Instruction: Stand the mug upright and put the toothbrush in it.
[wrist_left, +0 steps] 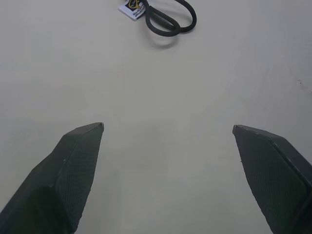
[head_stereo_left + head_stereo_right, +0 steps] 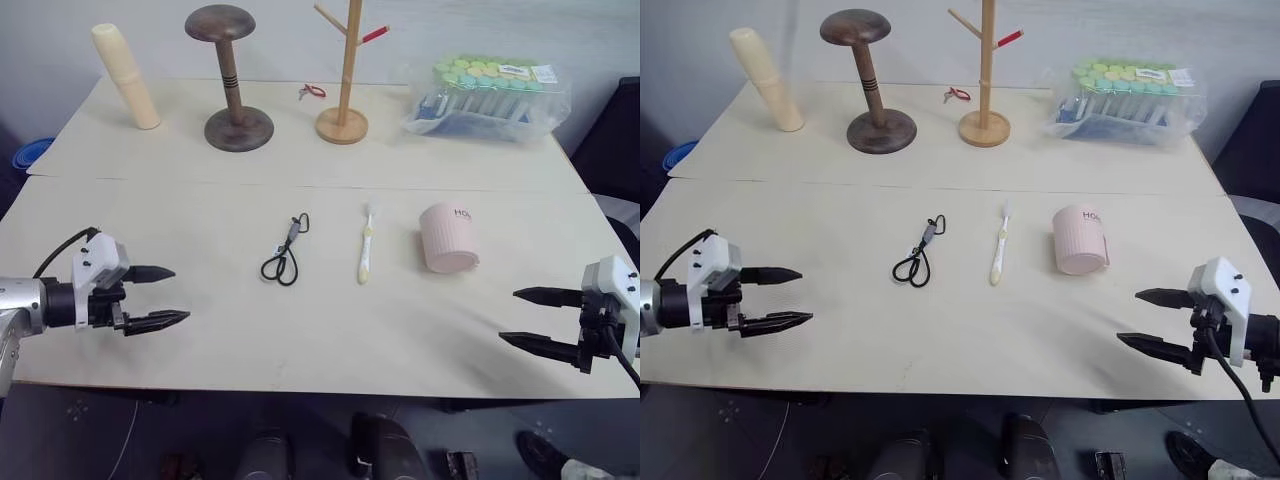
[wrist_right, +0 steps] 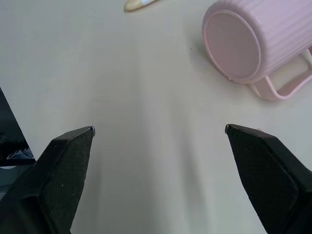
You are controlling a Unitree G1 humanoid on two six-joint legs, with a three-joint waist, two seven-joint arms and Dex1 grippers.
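The pale pink ribbed mug [image 2: 447,238] lies on its side on the table, right of centre, its closed bottom toward the near edge and its handle resting on the table [image 3: 253,41]. The white and pale yellow toothbrush [image 2: 366,246] lies flat just left of the mug, bristle head pointing away. My right gripper [image 2: 527,318] hovers open and empty near the table's front right corner, a short way nearer than the mug. My left gripper [image 2: 166,296] is open and empty at the front left, well apart from both.
A black cable loop [image 2: 284,253] lies left of the toothbrush. Along the back stand a tall cream cylinder [image 2: 126,76], a dark wooden hat stand [image 2: 234,85], a wooden branch stand [image 2: 345,70] and a clear pack of tubes [image 2: 485,96].
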